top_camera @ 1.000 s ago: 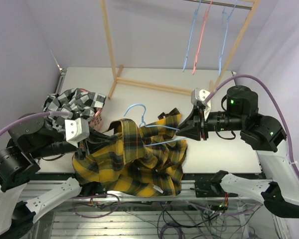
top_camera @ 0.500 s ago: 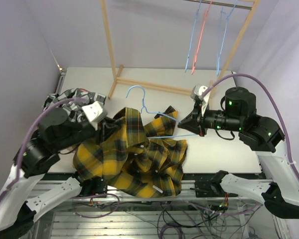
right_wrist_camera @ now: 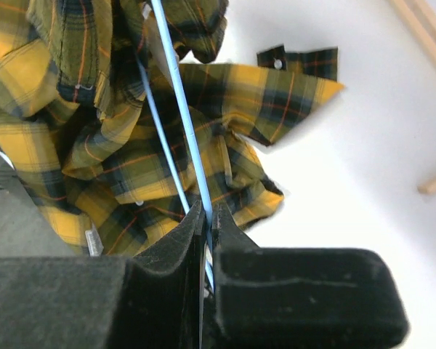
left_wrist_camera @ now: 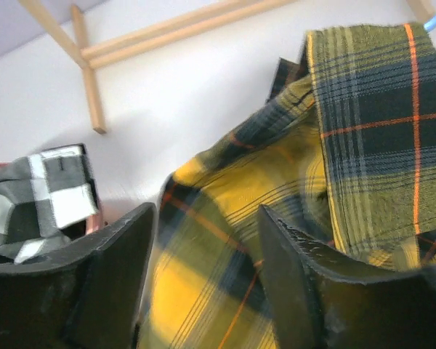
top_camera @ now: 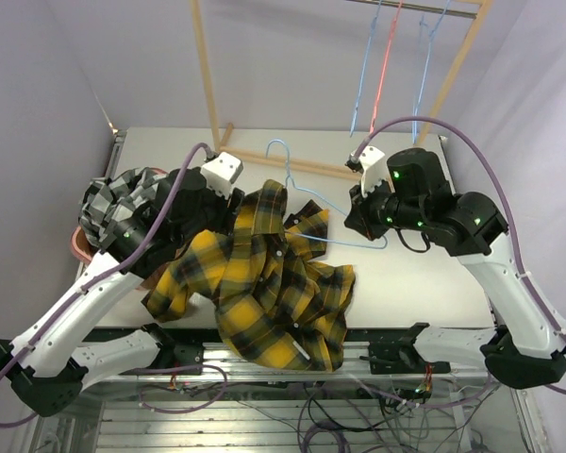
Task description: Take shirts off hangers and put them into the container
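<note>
The yellow-and-black plaid shirt (top_camera: 264, 278) lies crumpled at the table's near middle, one fold raised toward my left arm. A light blue wire hanger (top_camera: 285, 165) sticks out of it, hook toward the back. My right gripper (right_wrist_camera: 207, 214) is shut on the hanger's wire (right_wrist_camera: 178, 109), just right of the shirt (right_wrist_camera: 94, 153). My left gripper (left_wrist_camera: 203, 243) hovers open over the plaid cloth (left_wrist_camera: 225, 240), nothing pinched. The black-and-white checked shirt (top_camera: 123, 200) lies heaped in the salmon-pink container (top_camera: 79, 245) at the left.
The light wooden rack (top_camera: 208, 85) stands at the back, its foot bar (top_camera: 283, 162) across the table. Two light blue hangers (top_camera: 362, 80) and a pink-red hanger (top_camera: 387, 57) hang from its rail. The table's right half (top_camera: 424, 283) is bare white.
My right gripper closed on the blue hanger and drew it down and back. My left arm swung from the near left toward the back and its jaws opened. The plaid shirt shifted with it.
</note>
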Robot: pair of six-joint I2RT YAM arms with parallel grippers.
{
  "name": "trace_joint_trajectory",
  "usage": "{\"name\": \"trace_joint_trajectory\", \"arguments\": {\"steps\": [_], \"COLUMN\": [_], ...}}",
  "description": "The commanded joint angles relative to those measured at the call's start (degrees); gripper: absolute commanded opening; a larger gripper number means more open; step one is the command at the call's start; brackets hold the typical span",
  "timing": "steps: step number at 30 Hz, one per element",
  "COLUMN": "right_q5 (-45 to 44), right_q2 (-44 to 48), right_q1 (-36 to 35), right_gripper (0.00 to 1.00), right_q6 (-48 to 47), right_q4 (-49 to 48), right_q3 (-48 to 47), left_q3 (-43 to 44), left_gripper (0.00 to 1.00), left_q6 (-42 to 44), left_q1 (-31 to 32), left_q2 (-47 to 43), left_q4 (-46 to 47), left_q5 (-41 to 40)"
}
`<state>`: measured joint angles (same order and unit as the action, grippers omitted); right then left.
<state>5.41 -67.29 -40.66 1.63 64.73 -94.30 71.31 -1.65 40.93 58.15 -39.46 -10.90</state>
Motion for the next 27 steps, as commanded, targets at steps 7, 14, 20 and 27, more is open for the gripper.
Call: {"name": "trace_joint_trajectory", "arguments": {"steps": [7,14,20,27], "right_q5": [-1.75,1.44,-3.61,-5.20], "right_q2": [-2.04,-5.56,-12.99,-23.74], "right_q1": [-0.03,-0.03,-0.01,0.03], "right_gripper": [0.00,0.00,0.00,0.00], "right_q6": [5.64,5.70,6.08,5.18], "right_q4": [5.76,1.77,-2.57,-5.44], "right_q3": [-5.14,-1.19,-4.93,-10.49], "left_q3": [6.20,8.64,8.32,4.43], "left_gripper": [1.00,0.75,0.70,0.71], "left_q6": [-4.61,-8.22,-9.00,-11.31], "left_q1": [-0.06,-0.06,-0.08,-0.10], "left_q2": [7.12,15.14,13.70,3.50], "left_q4": [3.00,1.87,-1.80,-7.43], "left_q5": [-11.15,-5.84,-5.59,-17.15]}}
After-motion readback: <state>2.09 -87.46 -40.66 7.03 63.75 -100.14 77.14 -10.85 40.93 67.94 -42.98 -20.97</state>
